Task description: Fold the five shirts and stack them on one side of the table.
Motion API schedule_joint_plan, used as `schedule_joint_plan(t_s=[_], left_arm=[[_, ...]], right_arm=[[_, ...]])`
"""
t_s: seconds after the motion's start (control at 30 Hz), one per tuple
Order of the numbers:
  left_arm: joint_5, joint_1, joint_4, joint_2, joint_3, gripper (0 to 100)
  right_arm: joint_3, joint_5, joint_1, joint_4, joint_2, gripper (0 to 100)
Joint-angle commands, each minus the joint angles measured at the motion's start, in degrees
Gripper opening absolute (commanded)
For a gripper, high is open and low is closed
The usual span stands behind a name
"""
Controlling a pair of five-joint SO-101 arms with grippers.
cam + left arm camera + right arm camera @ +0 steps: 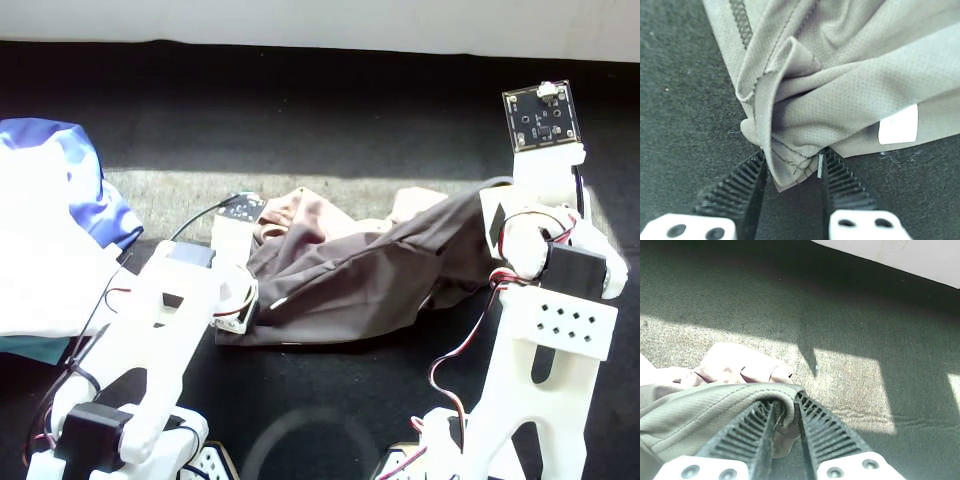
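A grey-brown shirt lies crumpled across the middle of the dark table, held at its right end only. My left gripper is at its left corner; in the left wrist view the gripper is part open around a bunched, stitched corner of the shirt, near a white label. My right gripper is at the shirt's right end, raised well up; in the right wrist view the gripper is shut on a folded hem of the shirt. The shirt's sunlit part looks pinkish.
A heap of white and blue shirts sits at the table's left edge, with a teal one under it. A sunlit strip crosses the dark table. Bare cloth lies behind and in front of the grey-brown shirt.
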Motion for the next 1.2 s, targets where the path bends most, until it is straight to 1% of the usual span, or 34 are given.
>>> schedule_joint_plan(t_s=[0.0,0.2,0.37,0.63,0.67,0.77,0.8,0.87,0.93,1.0,1.1,1.17], left_arm=[[0.35,0.31,0.44,-0.75,-2.24,14],[0.44,0.31,0.53,-0.75,-2.59,14],[0.53,0.22,4.31,-0.31,-5.67,14],[0.53,0.22,4.48,-0.22,-5.58,14],[0.53,0.22,4.48,-0.22,-5.58,12],[0.53,0.22,4.48,-0.66,-6.11,0],[0.53,0.13,4.75,-0.75,-6.64,1],[0.53,0.04,5.01,-0.75,-8.31,1],[0.53,-1.1,6.86,-0.75,-11.38,1],[0.44,-2.86,10.46,-0.75,-16.48,1],[0.18,-6.02,18.64,-0.57,-28.18,1],[0.18,-8.13,23.91,-0.4,-37.23,1]], right_arm=[[-0.48,0.62,0.31,-0.75,-1.98,0.5],[-0.48,0.62,0.31,-0.75,-1.98,0.5],[-0.48,0.62,0.31,-0.84,-1.98,0.5],[-0.31,0.44,0.31,-0.84,-1.89,0.5],[-0.31,0.44,0.31,-0.84,-1.89,0.5],[-0.48,0.35,0.4,-0.57,-1.98,0.5],[-0.48,0.35,0.48,-0.48,-1.98,0.5],[-0.57,0.35,0.57,-0.48,-2.07,0.5],[-0.57,0.26,0.57,-0.48,-2.77,0.5],[-0.57,0.18,0.4,-0.84,-5.14,0.5],[-1.45,-2.55,0.31,-3.91,-9.45,0.5],[-2.59,-3.08,0.48,-7.16,-11.21,0.5]])
